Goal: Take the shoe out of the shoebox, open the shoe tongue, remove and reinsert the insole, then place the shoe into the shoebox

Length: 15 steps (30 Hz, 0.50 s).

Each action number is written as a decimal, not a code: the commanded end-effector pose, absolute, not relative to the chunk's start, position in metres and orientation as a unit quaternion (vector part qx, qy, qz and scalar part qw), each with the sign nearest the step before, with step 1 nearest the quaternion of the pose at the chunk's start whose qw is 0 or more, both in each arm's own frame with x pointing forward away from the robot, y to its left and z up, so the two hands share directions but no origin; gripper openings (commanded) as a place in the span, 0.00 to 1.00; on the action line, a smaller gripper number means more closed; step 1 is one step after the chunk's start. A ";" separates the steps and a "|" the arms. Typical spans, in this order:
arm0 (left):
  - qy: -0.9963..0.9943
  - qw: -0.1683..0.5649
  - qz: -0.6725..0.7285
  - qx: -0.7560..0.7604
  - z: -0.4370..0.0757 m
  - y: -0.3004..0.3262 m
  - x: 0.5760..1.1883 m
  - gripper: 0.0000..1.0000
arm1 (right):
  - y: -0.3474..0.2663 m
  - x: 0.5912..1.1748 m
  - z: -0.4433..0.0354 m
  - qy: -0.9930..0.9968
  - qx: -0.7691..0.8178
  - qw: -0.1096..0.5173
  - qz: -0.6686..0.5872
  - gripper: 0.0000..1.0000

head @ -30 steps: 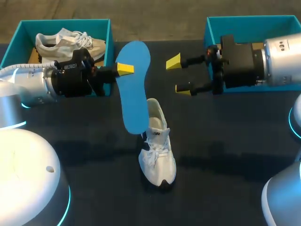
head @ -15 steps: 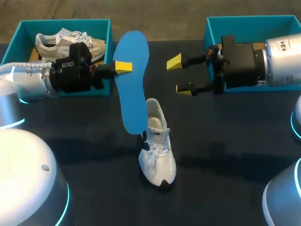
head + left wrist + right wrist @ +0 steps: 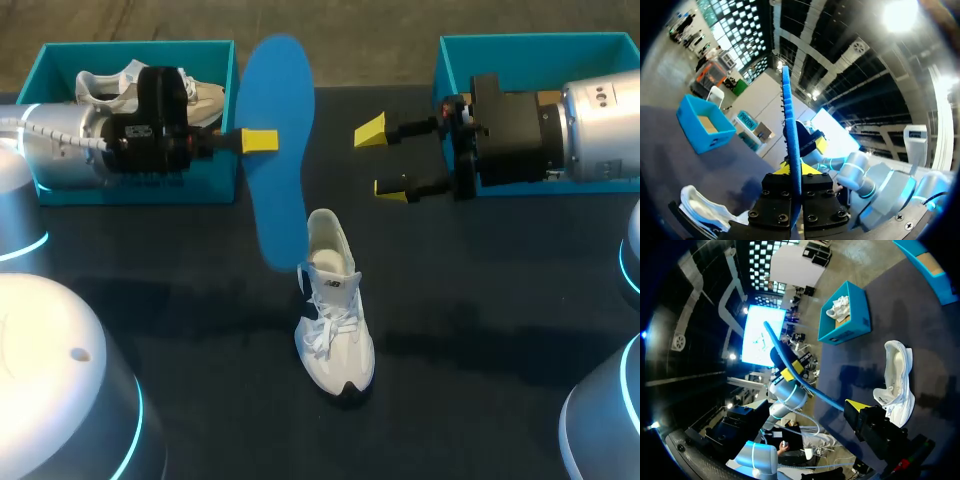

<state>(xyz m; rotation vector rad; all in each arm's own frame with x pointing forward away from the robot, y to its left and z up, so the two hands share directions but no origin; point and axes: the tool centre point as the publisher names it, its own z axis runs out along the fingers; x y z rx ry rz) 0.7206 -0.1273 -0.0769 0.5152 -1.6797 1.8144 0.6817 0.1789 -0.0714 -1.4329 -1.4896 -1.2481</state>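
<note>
A white shoe (image 3: 335, 325) stands on the dark table, toe toward me, and shows again in the left wrist view (image 3: 700, 207) and right wrist view (image 3: 897, 377). My left gripper (image 3: 260, 140) is shut on a blue insole (image 3: 275, 150), held up on edge just left of the shoe's heel. In the left wrist view the insole (image 3: 791, 145) rises edge-on from between the fingers. My right gripper (image 3: 382, 160) hangs open to the right of the insole, holding nothing. From the right wrist, the insole (image 3: 805, 385) curves ahead of the gripper.
A teal shoebox (image 3: 215, 185) at the far left holds a second white shoe (image 3: 105, 88). Another teal shoebox (image 3: 455, 55) sits at the far right, behind my right wrist. Dark table stretches around the standing shoe.
My left wrist has turned, tilting the insole. Its lower end has come away from the shoe's heel and stands straighter. The right arm and shoe have not moved.
</note>
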 end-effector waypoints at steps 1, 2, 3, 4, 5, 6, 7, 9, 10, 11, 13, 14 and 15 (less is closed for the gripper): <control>-0.692 0.103 0.713 0.041 -0.076 -0.128 0.721 0.00 | 0.183 0.682 -0.071 -0.576 -0.556 0.355 -0.483 1.00; -0.692 0.103 0.713 0.041 -0.076 -0.128 0.721 0.00 | 0.183 0.682 -0.071 -0.576 -0.556 0.355 -0.483 1.00; -0.692 0.103 0.713 0.041 -0.076 -0.128 0.721 0.00 | 0.183 0.682 -0.071 -0.576 -0.556 0.355 -0.483 1.00; -0.692 0.103 0.713 0.041 -0.076 -0.128 0.721 0.00 | 0.183 0.682 -0.071 -0.576 -0.556 0.355 -0.483 1.00; -0.692 0.103 0.713 0.041 -0.076 -0.128 0.721 0.00 | 0.183 0.682 -0.071 -0.576 -0.556 0.355 -0.483 1.00; -0.692 0.103 0.713 0.041 -0.076 -0.128 0.721 0.00 | 0.183 0.682 -0.071 -0.576 -0.556 0.355 -0.483 1.00; -0.692 0.103 0.713 0.041 -0.076 -0.128 0.721 0.00 | 0.183 0.682 -0.071 -0.576 -0.556 0.355 -0.483 1.00; -0.692 0.103 0.713 0.041 -0.076 -0.128 0.721 0.00 | 0.183 0.682 -0.071 -0.576 -0.556 0.355 -0.483 1.00; -0.692 0.103 0.713 0.041 -0.076 -0.128 0.721 0.00 | 0.183 0.682 -0.071 -0.576 -0.556 0.355 -0.483 1.00; -0.692 0.103 0.713 0.041 -0.076 -0.128 0.721 0.00 | 0.183 0.682 -0.071 -0.576 -0.556 0.355 -0.483 1.00; -0.698 0.052 0.714 -0.007 -0.078 -0.128 0.724 0.00 | 0.183 0.682 -0.071 -0.576 -0.556 0.355 -0.483 1.00; -0.687 0.036 0.726 -0.023 -0.078 -0.128 0.724 0.00 | 0.183 0.682 -0.071 -0.576 -0.556 0.355 -0.483 1.00; -0.682 0.020 0.730 -0.039 -0.077 -0.128 0.724 0.00 | 0.183 0.682 -0.071 -0.576 -0.556 0.355 -0.483 1.00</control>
